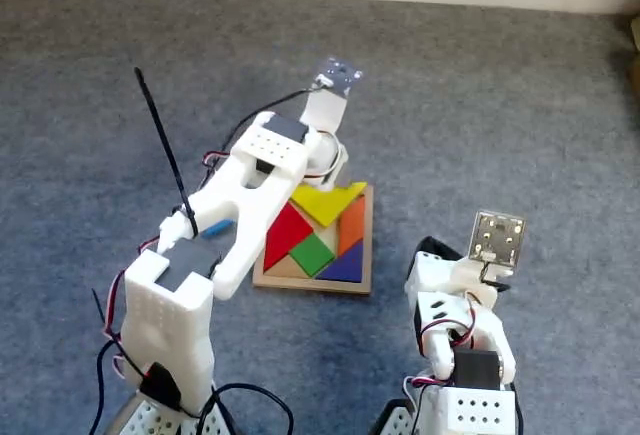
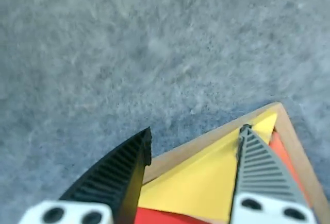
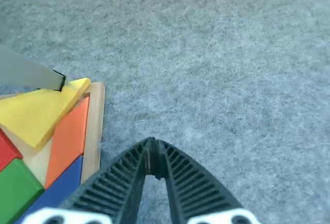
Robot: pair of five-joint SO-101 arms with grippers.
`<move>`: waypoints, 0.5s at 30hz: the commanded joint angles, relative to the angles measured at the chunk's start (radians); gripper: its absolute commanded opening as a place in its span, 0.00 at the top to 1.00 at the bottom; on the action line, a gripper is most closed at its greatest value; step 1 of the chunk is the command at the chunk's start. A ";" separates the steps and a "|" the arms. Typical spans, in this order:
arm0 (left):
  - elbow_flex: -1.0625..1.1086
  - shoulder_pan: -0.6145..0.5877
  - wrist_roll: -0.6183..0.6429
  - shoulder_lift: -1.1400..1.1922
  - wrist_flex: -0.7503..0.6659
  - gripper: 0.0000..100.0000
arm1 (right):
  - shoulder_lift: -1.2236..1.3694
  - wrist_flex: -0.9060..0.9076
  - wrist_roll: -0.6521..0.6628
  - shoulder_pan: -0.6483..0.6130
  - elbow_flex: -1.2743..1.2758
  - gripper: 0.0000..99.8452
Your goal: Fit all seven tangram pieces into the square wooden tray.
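You are at the step of seating the yellow triangle [image 2: 206, 177] along the far edge of the tray [image 2: 180, 151], which lies in the middle of the grey carpeted bench [image 1: 480, 105]. Your left pincer [image 2: 196, 130] is released and hangs over the far side of the tray: its black finger [image 2: 121, 170] is outside the rim, over the carpet, and its grey finger [image 2: 258, 165] is above the yellow triangle. In the tray you also have a red piece [image 1: 285, 235], a green piece [image 1: 312, 253], an orange piece [image 1: 350, 225] and a dark blue piece [image 1: 345, 266]. The tip of the yellow triangle seems to sit on the rim at the far right corner, so I judge it is not flat yet. The next move should push or grip it gently and slide it toward the near side until it drops in. Be careful with the rim, because a finger can catch on it and drag the tray. A light blue piece [image 1: 216, 226] waits on the carpet, left of the tray, beside the left arm [image 1: 250, 205]. The right pincer [image 3: 152, 144] is clenched on nothing, over the carpet to the right of the tray, and there is much open room there.
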 commanded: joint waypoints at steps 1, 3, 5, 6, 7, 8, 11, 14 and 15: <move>-0.047 -0.005 -0.020 -0.004 0.052 0.74 | 0.015 0.002 -0.003 0.010 0.148 1.00; -0.048 -0.004 -0.023 -0.005 0.080 0.74 | 0.015 0.002 -0.003 0.010 0.148 1.00; -0.048 -0.004 -0.023 -0.005 0.098 0.74 | 0.015 0.002 -0.003 0.010 0.148 1.00; -0.048 -0.004 -0.025 -0.005 0.107 0.74 | 0.015 0.002 -0.003 0.010 0.148 1.00; -0.048 -0.004 -0.025 -0.005 0.115 0.74 | 0.015 0.002 -0.003 0.010 0.148 1.00; -0.048 -0.004 -0.025 -0.005 0.123 0.74 | 0.015 0.002 -0.003 0.010 0.148 1.00; -0.050 -0.004 -0.025 -0.007 0.133 0.74 | 0.015 0.002 -0.003 0.010 0.148 1.00; -0.059 -0.010 -0.020 -0.062 0.158 0.74 | 0.015 0.002 -0.003 0.010 0.148 1.00; -0.059 -0.012 -0.020 -0.093 0.175 0.74 | 0.015 0.002 -0.003 0.010 0.148 1.00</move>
